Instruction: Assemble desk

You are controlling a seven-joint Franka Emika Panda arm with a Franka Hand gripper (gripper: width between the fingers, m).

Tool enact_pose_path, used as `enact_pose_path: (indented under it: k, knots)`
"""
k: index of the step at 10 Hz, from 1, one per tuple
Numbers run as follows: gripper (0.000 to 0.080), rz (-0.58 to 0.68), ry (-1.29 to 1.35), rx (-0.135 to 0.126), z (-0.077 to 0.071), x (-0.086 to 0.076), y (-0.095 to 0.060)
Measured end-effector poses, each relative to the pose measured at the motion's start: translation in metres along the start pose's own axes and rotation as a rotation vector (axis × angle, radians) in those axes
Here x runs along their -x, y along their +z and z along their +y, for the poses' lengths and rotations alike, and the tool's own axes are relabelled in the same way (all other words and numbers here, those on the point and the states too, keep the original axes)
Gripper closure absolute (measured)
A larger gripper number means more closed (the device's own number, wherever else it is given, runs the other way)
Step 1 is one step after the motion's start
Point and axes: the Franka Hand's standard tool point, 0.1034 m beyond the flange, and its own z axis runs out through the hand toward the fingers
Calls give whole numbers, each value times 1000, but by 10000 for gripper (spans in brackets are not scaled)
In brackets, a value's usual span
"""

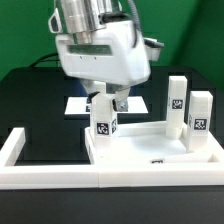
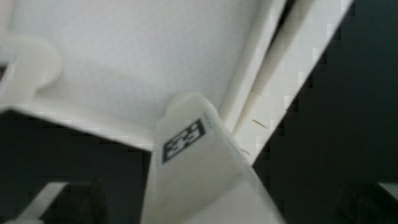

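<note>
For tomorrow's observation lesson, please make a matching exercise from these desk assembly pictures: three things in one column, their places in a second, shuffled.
Things:
1. gripper
2. two legs
3. marker board

Places:
A. flat on the black table, behind the tabletop
B. upright at the exterior view's right of the tabletop
C. around the top of the leg at the exterior view's left

Pairs: 1-C, 2-B, 3-A

White legs (image 1: 103, 118) with black-and-white tags (image 1: 103, 127)

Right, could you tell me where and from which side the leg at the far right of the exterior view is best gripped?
Probably its upper end, from straight above: the far-right leg stands upright with its top free, and its square section offers flat opposite faces. A second leg stands close beside it.
</note>
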Motion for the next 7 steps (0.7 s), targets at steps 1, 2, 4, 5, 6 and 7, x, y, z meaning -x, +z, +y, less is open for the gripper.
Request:
enact_pose_path:
  k: [1, 2, 4, 5, 6, 7]
  knots:
    - [151, 19, -244, 31, -3, -3, -2]
    - [151, 24, -282, 29, -10, -2, -4]
    - [282, 23, -245, 29, -8, -2, -4]
    - [282, 24, -180, 27, -8, -2, -4]
    - [420, 24, -86, 25, -9, -2, -3]
    - [505, 26, -1, 25, -8, -3, -4]
